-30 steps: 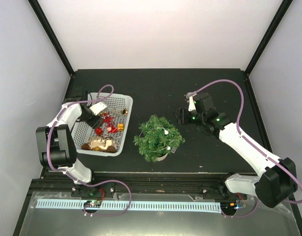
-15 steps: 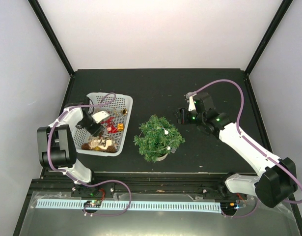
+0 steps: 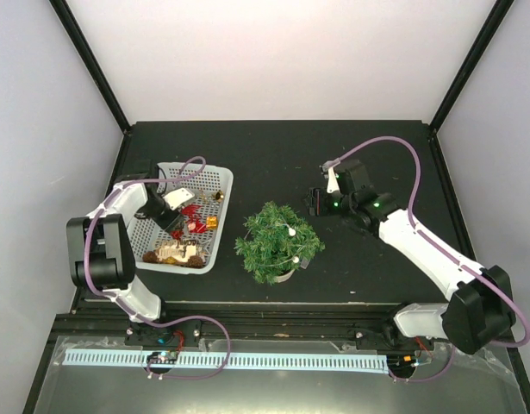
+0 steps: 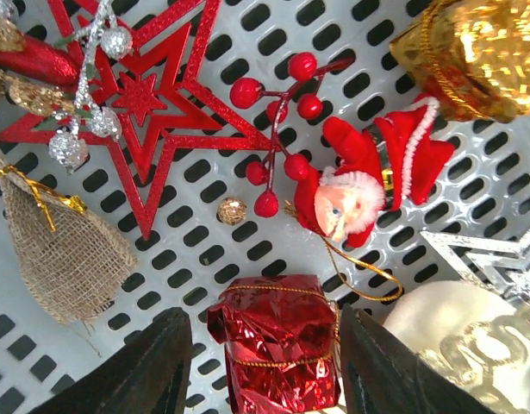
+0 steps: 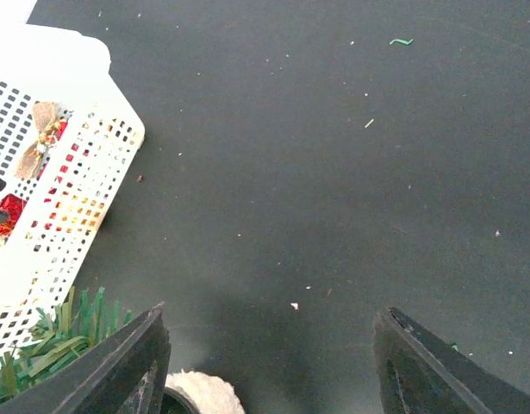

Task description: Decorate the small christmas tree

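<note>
The small christmas tree [image 3: 277,241], bushy dark green in a cream pot, stands mid-table with a couple of white ornaments on it. My left gripper [image 3: 185,211] is down inside the white perforated basket [image 3: 215,177]. In the left wrist view it [image 4: 269,375] is open, its fingers [image 4: 152,371] on either side of a red foil gift [image 4: 277,349] without touching it. My right gripper [image 3: 315,203] hovers to the right of the tree and is open and empty [image 5: 273,371]. A few green needles [image 5: 49,345] show at its lower left.
In the basket lie a Santa figure [image 4: 359,181], a red glitter star [image 4: 144,103], a berry sprig [image 4: 277,129], a burlap sack [image 4: 62,250], a gold gift [image 4: 471,52], a silver star [image 4: 489,254] and a white ornament [image 4: 445,328]. The white fuzzy thing [image 5: 204,392] at the right gripper's lower left is the tree's pot.
My left gripper has shifted a little up and right inside the basket, over the red ornaments. My right gripper has edged slightly left toward the tree.
</note>
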{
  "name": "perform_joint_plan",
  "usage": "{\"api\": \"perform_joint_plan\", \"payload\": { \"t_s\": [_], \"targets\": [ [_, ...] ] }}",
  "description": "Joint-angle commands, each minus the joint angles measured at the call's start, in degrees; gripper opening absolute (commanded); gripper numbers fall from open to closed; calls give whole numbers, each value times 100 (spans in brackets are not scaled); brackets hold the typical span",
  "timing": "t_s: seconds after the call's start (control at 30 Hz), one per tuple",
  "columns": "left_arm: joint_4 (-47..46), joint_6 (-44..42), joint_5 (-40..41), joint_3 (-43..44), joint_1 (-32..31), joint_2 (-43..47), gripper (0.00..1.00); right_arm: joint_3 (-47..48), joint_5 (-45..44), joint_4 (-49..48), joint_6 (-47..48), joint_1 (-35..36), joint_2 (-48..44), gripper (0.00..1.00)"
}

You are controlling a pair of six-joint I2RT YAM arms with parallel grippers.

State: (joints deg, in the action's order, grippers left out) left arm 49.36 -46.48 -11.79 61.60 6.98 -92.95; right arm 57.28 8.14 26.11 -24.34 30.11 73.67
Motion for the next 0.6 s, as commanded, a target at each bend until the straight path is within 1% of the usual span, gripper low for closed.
{"api": "perform_joint_plan", "payload": {
  "t_s": [0.0, 0.1, 0.27, 0.47, 0.57],
  "targets": [
    [-340, 17, 230, 296, -45, -197, 49, 196, 108, -111, 37, -40, 127, 65],
    [-614, 146, 493, 407, -102, -358, 49, 237, 137, -132, 25, -40, 190, 65],
    [-1275, 340, 824, 462, -134, -505, 54, 251, 136, -126, 43, -40, 202, 65],
    [-1166, 469, 721, 900, -167, -915, 55, 214, 109, -145, 52, -40, 213, 65],
    [-1080, 529, 562, 1128, -190, -1094, 52, 235, 126, -159, 61, -40, 244, 65]
  ]
}}
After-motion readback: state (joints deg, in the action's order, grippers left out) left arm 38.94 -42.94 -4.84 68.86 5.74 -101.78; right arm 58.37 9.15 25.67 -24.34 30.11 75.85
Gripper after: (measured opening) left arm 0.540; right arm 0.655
